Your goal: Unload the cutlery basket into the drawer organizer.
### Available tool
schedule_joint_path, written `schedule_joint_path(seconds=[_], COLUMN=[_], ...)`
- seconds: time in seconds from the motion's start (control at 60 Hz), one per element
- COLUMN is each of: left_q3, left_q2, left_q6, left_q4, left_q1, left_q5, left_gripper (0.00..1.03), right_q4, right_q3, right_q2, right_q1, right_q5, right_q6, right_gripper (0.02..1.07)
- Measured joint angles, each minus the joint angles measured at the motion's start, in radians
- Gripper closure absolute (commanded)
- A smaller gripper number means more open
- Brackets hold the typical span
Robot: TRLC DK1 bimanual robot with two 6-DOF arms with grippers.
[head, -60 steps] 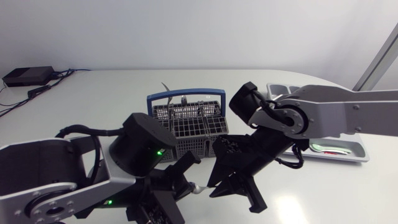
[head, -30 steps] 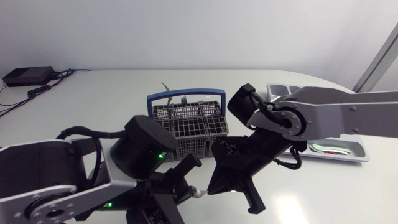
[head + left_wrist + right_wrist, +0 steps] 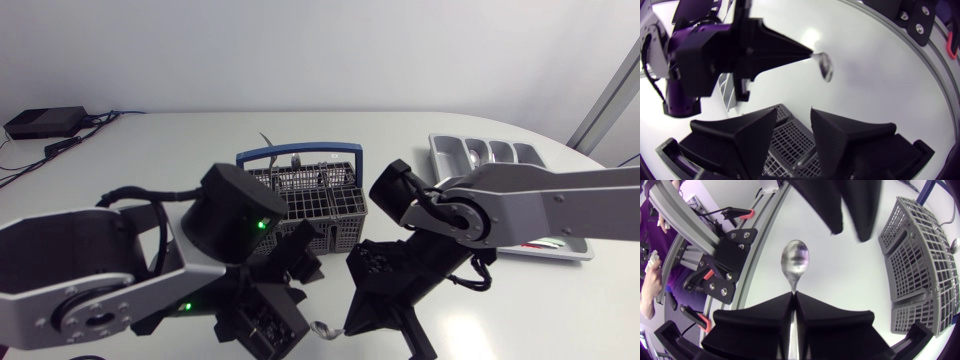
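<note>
Head view: white desk (image 3: 150,150) seen from above, both arms meeting near its front edge.
Cutlery basket (image 3: 310,205): grey plastic box with grid walls and a blue arched handle, mid-desk; a few metal handles stand in it.
Drawer organizer (image 3: 480,155): pale grey tray with rounded compartments, by the desk's right edge, apart from the basket.
Spoon (image 3: 795,260): shiny metal with an oval bowl, held above the desk, in front of the basket.
Right claw (image 3: 794,294): matte black wedges pinching the spoon's handle, bowl pointing ahead.
Left claw (image 3: 794,111): wedges spread, near the spoon.
</note>
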Motion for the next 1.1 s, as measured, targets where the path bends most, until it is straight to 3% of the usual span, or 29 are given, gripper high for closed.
schedule_joint_path(seconds=[0.1, 0.217, 0.6, 0.833, 1.1], left_q3=[0.061, 0.143, 0.32, 0.38, 0.428], left_q2=[0.019, 0.052, 0.12, 0.119, 0.119], left_q6=[-0.049, -0.137, -0.463, -0.581, -0.666], left_q4=[0.006, -0.003, -0.005, -0.01, -0.073], left_q1=[0.028, 0.074, 0.227, 0.309, 0.419], left_q5=[-0.008, -0.009, -0.009, -0.02, -0.025], left_gripper=[0.07, 0.07, 0.06, 0.06, 0.06], right_q4=[0.001, 0.001, -0.043, -0.122, -0.134], right_q3=[-0.035, -0.073, -0.1, 0.034, 0.219], right_q2=[-0.012, -0.034, -0.043, 0.094, 0.285], right_q1=[-0.034, -0.128, -0.676, -0.967, -1.182], right_q5=[0.001, 0.005, 0.047, 0.058, 0.09], right_q6=[-0.006, -0.049, -0.393, -0.642, -0.842], right_gripper=[1.01, 1.01, 1.01, 1.01, 1.01])
